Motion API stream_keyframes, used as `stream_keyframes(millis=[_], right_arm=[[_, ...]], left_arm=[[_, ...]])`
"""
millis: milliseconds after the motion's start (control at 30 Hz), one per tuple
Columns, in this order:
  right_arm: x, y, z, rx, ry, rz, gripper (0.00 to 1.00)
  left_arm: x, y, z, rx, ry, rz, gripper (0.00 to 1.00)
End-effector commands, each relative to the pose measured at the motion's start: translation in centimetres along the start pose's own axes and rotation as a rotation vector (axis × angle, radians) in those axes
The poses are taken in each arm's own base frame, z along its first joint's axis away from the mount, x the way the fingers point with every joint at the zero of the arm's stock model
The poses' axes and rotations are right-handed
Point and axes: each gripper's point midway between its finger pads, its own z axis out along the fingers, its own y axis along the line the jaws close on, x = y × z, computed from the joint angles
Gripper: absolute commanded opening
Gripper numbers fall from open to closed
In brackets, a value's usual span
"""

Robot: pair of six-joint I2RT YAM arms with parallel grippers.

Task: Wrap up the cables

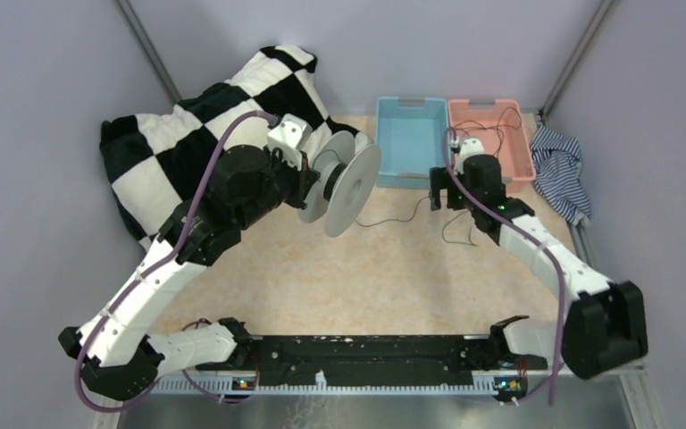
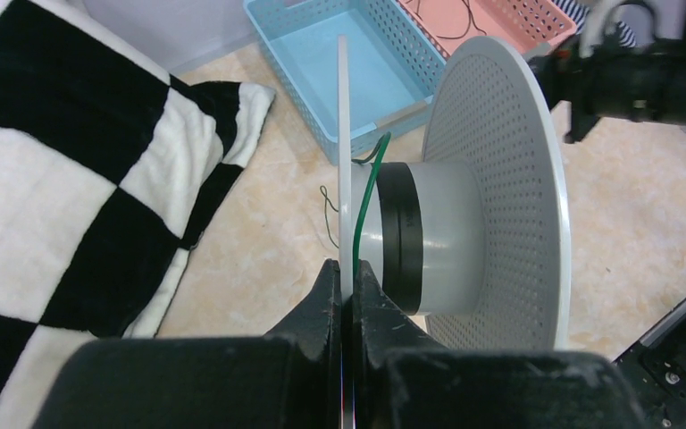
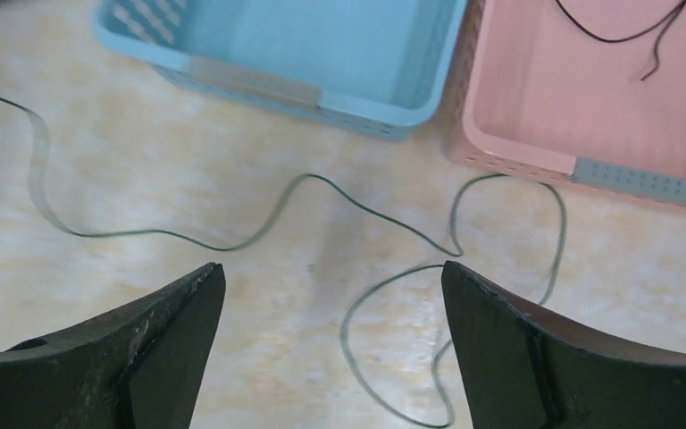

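blue basket (image 3: 322, 36) and pink basket (image 3: 572, 98) just behind the loose cable (image 3: 308, 177)

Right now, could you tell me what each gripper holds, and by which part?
Left gripper: the spool, by its near flange edge; right gripper: nothing.

Beige marbled table (image 1: 322, 277) with checkered blanket (image 1: 170, 134), blue bin (image 1: 411, 105), pink bin (image 1: 487, 104), striped cloth (image 1: 558, 170), loose cable (image 3: 308, 177).
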Motion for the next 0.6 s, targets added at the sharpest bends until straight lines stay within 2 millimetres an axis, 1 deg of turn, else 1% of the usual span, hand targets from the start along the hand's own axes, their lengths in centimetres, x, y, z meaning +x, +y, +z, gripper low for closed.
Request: stream_keyframes(millis=[0, 33, 67, 100, 133, 200, 267, 300, 333, 367, 400, 433, 467, 500, 567], right_arm=[[-0.6, 4.4, -4.1, -0.182, -0.029, 0.398, 0.91], [-0.1, 6.8, -4.7, -0.312, 0.003, 0.397, 0.93], [0.8, 8.2, -4.8, -0.380, 0.039, 0.372, 0.92], [1.7, 8.8, -4.7, -0.400, 0.069, 0.319, 0.87], [2.6, 9.2, -4.4, -0.396, 0.091, 0.241, 0.85], [3.2, 9.4, -3.8, -0.382, 0.079, 0.101, 0.85], [2.7, 9.7, -3.5, -0.404, -0.006, 0.003, 0.86], [2.0, 9.8, -3.3, -0.413, -0.067, -0.029, 0.87], [1.5, 9.9, -3.2, -0.420, -0.113, -0.050, 0.88], [1.3, 10.0, -3.0, -0.427, -0.137, -0.073, 0.88], [0.6, 10.1, -2.7, -0.429, -0.175, -0.103, 0.88], [0.5, 10.1, -2.3, -0.429, -0.182, -0.133, 0.87], [0.5, 10.0, -1.7, -0.418, -0.177, -0.173, 0.86], [0.7, 9.8, -1.0, -0.395, -0.162, -0.210, 0.85], [1.4, 9.6, 0.8, -0.365, -0.110, -0.332, 0.83]], left_arm=[[-4.8, 0.7, -1.0, -0.037, -0.199, -0.078, 0.00], [-4.6, 0.8, -0.6, -0.046, -0.180, -0.081, 0.00], [-4.2, 0.9, -0.3, -0.055, -0.160, -0.084, 0.00], [-3.9, 0.9, -0.1, -0.054, -0.143, -0.083, 0.00], [-3.6, 1.0, 0.1, -0.051, -0.131, -0.082, 0.00], [-3.1, 0.8, 0.2, -0.021, -0.118, -0.071, 0.00], [-1.8, 0.0, 0.3, 0.075, -0.104, -0.009, 0.00], [-0.7, -0.4, 0.4, 0.123, -0.090, 0.030, 0.00], [0.9, -0.4, 0.8, 0.149, -0.058, 0.057, 0.00], [2.4, -0.2, 1.1, 0.175, -0.024, 0.091, 0.00], [3.5, 0.2, 1.4, 0.189, 0.006, 0.103, 0.00], [4.4, 0.5, 1.6, 0.208, 0.028, 0.098, 0.00], [4.5, 0.9, 1.7, 0.216, 0.033, 0.078, 0.00], [4.2, 1.2, 1.7, 0.224, 0.019, 0.049, 0.00], [3.1, 1.9, 1.5, 0.229, -0.039, 0.000, 0.00]])
